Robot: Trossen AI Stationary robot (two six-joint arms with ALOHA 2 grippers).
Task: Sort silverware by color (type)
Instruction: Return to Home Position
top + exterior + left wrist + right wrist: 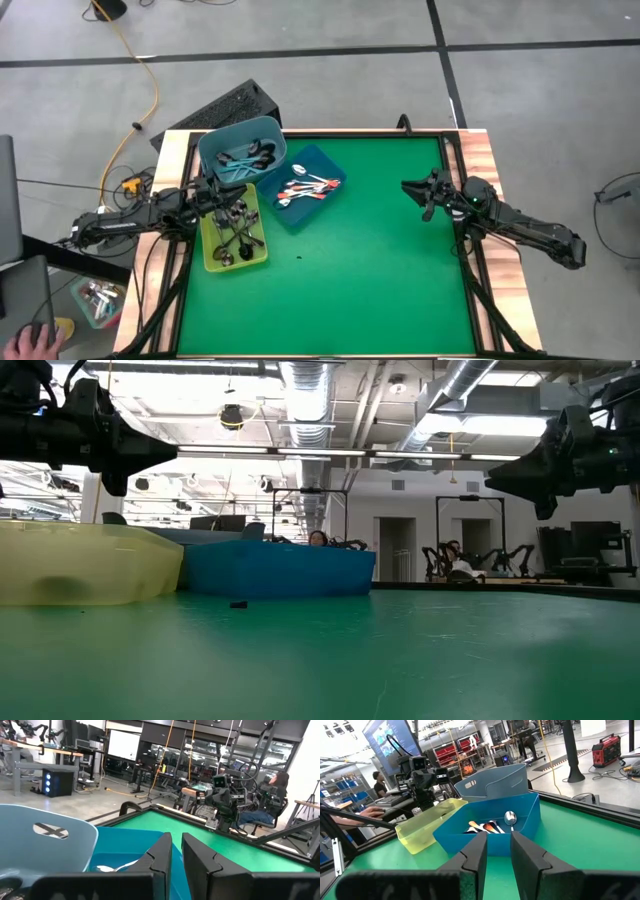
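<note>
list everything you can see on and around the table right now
table: one, green mat, wood edges
light blue bin: one, left side of the mat
teal-handled spoons: several, in the light blue bin
dark blue bin: one, beside the light blue bin, toward the middle
orange-handled spoons: several, in the dark blue bin
yellow-green bin: one, left edge of the mat
dark spoons: several, in the yellow-green bin
black speck: one, bare mat by the yellow-green bin
person's hand: one, off the table's left corner
left gripper: dark, over the bins, slightly open, empty
right gripper: dark, right edge, slightly open, empty
</note>
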